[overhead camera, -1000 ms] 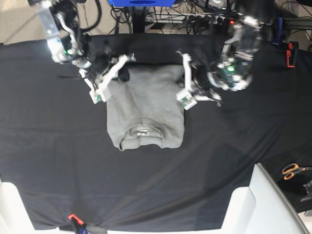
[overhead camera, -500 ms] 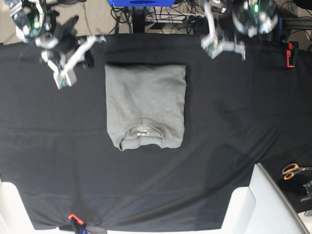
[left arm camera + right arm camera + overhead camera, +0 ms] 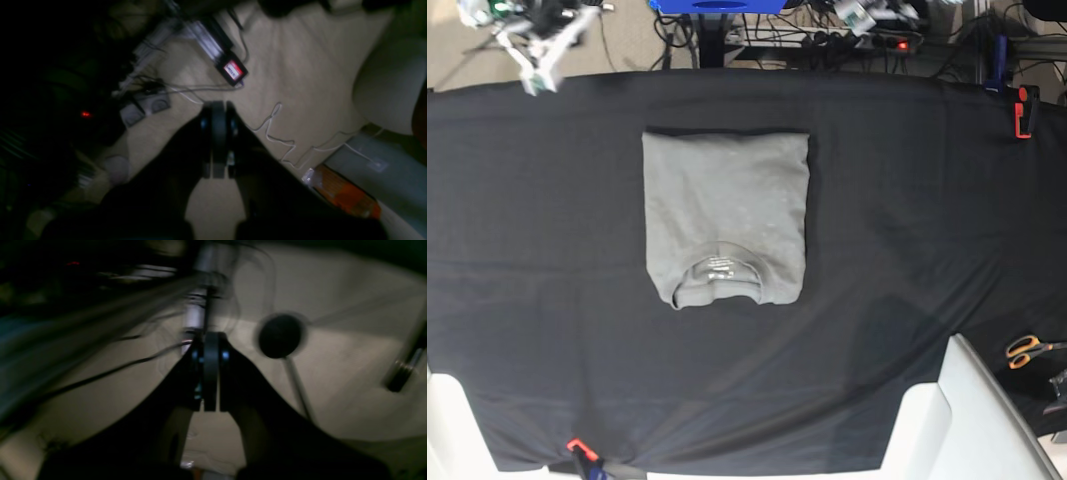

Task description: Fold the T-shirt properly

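Grey T-shirt (image 3: 726, 218) lies folded into a rectangle mid-table, nearer the far edge, long axis far-to-near, collar toward the near edge. Left gripper (image 3: 218, 138) and right gripper (image 3: 210, 371) are both closed, empty.

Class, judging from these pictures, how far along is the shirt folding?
Done: the T-shirt lies as a neat rectangle, collar showing, on the black table cloth. In hand: nothing; the right claw and left claw are shut and empty, off the table. Left: seemingly nothing.
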Robot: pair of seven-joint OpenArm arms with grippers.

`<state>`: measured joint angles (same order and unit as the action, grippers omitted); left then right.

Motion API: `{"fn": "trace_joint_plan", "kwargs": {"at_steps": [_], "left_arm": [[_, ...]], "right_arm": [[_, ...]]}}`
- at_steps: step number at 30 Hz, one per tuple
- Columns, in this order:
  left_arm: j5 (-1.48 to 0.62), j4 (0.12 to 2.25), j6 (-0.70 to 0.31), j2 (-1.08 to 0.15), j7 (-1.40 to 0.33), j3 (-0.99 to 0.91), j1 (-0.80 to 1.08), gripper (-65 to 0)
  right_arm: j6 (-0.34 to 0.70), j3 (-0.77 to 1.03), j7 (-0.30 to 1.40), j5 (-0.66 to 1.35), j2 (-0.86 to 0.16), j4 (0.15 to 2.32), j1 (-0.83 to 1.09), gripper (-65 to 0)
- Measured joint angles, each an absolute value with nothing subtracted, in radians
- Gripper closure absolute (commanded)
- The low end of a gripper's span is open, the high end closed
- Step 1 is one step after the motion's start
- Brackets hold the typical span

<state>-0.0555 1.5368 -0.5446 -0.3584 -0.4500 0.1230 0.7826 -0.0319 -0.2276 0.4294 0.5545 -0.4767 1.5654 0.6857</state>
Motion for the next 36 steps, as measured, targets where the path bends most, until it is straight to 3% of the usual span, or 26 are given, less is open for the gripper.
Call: {"fn": "trace_joint_plan", "kwargs": {"at_steps": [3,6,7,12,16,19,21,27,36], "left_arm": [[0.057,1.322,-0.398,-0.328,-0.331,0.220,0.748,0.0],[0.064,1.096,-0.334,-0.283,-0.234,0.297,0.692,0.0],[0.042,0.998,-0.329,-0.265,-0.167,0.325,0.652,0.0],[-0.014,0.471,-0.321,-0.165,0.023,0.390,0.409,0.0],[-0.019,0.132,-0.314,-0.126,0.197,0.403,0.222,0.0],[-0.030,0.081,-0.315,-0.130,0.229,0.389,0.151,0.0],[-0.031,0.080,-0.314,-0.132,0.233,0.389,0.125,0.0],[-0.017,0.080,-0.286,-0.153,0.241,0.401,0.101,0.0],[-0.020,0.075,-0.284,-0.180,0.241,0.401,0.081,0.0]], "right_arm": [[0.054,-0.136,0.369,0.556,-0.493,1.444,0.722,0.0],[0.150,-0.112,0.378,0.535,-0.494,1.259,0.717,0.0],[0.208,-0.114,0.377,0.525,-0.488,1.170,0.688,0.0],[0.254,-0.113,0.326,0.198,-0.344,0.683,0.469,0.0],[0.236,-0.099,0.106,-0.058,-0.228,0.236,0.282,0.0],[0.254,-0.100,-0.046,-0.086,-0.193,0.027,0.200,0.0],[0.205,-0.099,-0.074,-0.086,-0.182,0.000,0.180,0.0],[-0.123,-0.098,-0.099,-0.087,-0.107,0.014,0.155,0.0],[-0.165,-0.098,-0.091,-0.086,-0.119,0.094,0.198,0.0]]}}
